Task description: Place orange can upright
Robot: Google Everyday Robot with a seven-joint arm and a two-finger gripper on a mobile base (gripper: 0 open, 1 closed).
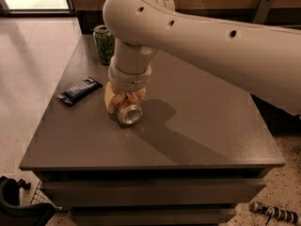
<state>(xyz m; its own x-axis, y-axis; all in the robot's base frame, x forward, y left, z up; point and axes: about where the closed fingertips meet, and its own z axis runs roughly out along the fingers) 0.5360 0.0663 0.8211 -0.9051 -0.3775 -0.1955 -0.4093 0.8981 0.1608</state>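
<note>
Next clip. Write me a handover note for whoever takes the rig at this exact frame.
Pincer: down at the table, right over the orange can; whether it has a grip I cannot tell.
Orange can: on its side, silver end towards the camera.
Nearby: green can upright at the back, dark bar to the left.
Done: pincer is at the can.
Left: stand it upright, let go.

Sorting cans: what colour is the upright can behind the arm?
Green can, dark markings, camera view; pincer sits at the orange can.
</note>
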